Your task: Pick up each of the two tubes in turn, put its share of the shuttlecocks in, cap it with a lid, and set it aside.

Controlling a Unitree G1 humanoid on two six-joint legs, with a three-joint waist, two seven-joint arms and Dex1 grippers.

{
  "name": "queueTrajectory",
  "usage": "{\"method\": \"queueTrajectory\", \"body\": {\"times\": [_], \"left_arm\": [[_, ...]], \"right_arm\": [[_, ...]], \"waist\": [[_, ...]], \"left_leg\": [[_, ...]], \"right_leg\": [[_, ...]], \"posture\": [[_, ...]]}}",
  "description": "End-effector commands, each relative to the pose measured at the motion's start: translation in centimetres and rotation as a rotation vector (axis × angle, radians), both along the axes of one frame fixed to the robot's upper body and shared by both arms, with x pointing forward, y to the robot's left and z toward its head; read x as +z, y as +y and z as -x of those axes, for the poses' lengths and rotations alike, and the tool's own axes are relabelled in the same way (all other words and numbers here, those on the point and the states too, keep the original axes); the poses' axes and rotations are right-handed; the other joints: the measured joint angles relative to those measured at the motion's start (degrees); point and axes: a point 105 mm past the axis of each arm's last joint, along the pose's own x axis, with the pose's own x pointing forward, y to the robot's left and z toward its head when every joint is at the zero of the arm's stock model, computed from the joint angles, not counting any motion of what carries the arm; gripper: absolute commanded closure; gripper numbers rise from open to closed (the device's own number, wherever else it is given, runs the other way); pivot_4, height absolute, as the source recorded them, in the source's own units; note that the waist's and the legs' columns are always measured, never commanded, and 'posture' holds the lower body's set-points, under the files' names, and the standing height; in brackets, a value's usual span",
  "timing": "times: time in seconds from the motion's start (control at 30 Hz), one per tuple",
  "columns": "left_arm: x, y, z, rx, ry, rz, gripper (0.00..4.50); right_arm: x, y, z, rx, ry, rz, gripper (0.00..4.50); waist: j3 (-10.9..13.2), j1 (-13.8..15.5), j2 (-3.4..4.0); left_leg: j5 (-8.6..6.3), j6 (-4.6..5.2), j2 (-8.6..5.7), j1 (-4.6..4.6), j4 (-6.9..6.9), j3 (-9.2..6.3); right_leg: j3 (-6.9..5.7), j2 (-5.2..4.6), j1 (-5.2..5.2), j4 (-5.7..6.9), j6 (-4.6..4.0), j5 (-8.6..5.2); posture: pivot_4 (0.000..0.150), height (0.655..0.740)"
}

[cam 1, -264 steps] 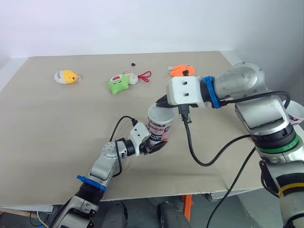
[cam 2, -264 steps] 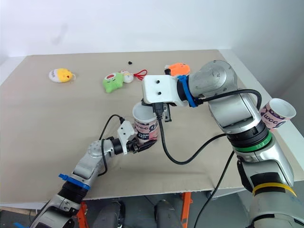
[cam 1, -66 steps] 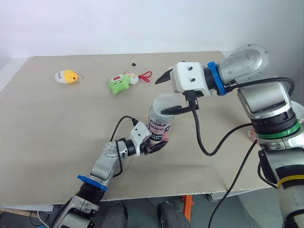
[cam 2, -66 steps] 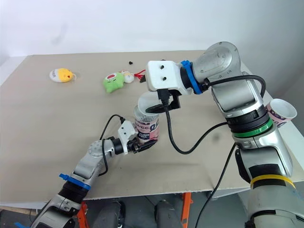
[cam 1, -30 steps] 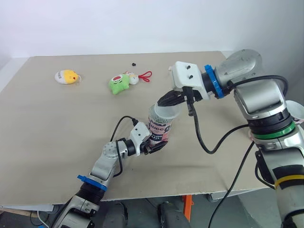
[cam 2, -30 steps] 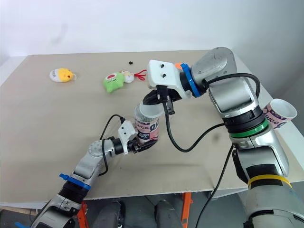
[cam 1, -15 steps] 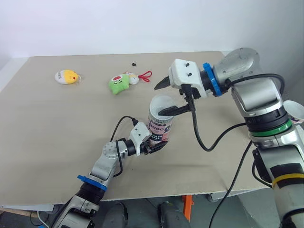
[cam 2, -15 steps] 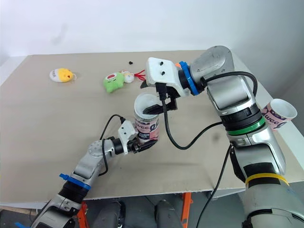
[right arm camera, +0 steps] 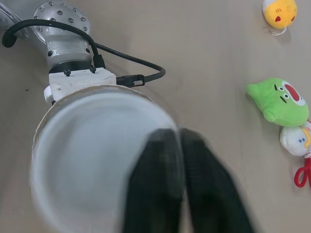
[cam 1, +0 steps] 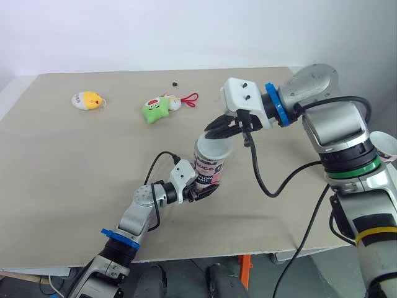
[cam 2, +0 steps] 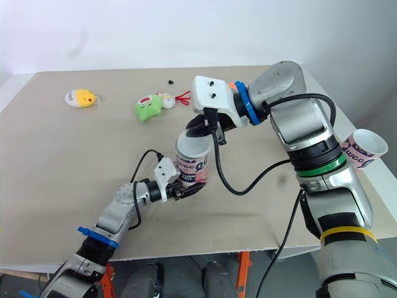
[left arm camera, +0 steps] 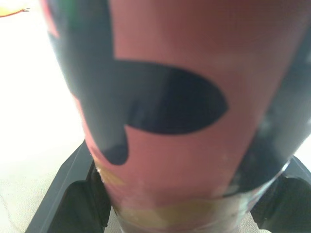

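Note:
A pink, black and white tube (cam 1: 209, 166) stands upright on the table, and my left gripper (cam 1: 197, 192) is shut on its lower part. Up close in the left wrist view, the tube (left arm camera: 170, 97) sits between the two fingers. A translucent white lid (cam 1: 214, 148) sits on the tube's mouth. My right gripper (cam 1: 218, 128) is shut, its fingertips together on top of the lid (right arm camera: 92, 155). A second tube (cam 2: 363, 149) with the same print stands off the table's right edge.
At the back of the table lie a yellow plush (cam 1: 87, 100), a green plush (cam 1: 155, 109) beside a small white toy with a red loop (cam 1: 177, 101), and a small black bit (cam 1: 175, 82). An orange toy (cam 2: 232, 85) peeks from behind my right wrist.
Half a second ago my right gripper's fingers were spread apart over the tube's mouth; now they are together and resting on the lid. The left gripper and tube have not moved.

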Motion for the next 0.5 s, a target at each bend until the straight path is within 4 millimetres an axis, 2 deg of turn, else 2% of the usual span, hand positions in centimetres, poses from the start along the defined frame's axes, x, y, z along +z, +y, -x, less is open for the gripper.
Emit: {"method": "queueTrajectory", "body": {"times": [0.03,0.37,0.5], "left_arm": [[-3.5,0.3,0.6,0.004,0.122,-0.066,1.53],[-3.4,0.2,0.6,0.005,0.120,-0.064,1.53],[-3.4,0.1,0.6,0.004,0.121,-0.063,1.53]], "right_arm": [[0.6,0.1,0.5,0.021,-0.024,0.010,4.45],[2.2,1.3,1.2,0.073,-0.064,-0.048,4.45],[1.6,1.3,0.6,0.062,-0.110,0.004,4.45]], "waist": [[0.00,0.00,0.00],[0.00,0.00,0.00],[0.00,0.01,0.00]], "left_leg": [[0.00,0.00,0.00,0.00,0.00,0.00],[0.00,0.00,0.00,0.00,0.01,-0.01],[0.00,0.00,-0.01,-0.02,0.02,0.00]], "right_leg": [[0.00,0.00,0.00,0.00,0.00,0.00],[0.00,0.00,0.00,0.00,0.00,0.01],[0.00,0.00,0.01,0.00,0.02,0.01]], "posture": [[0.150,0.7400],[0.150,0.7400],[0.150,0.7400]]}}
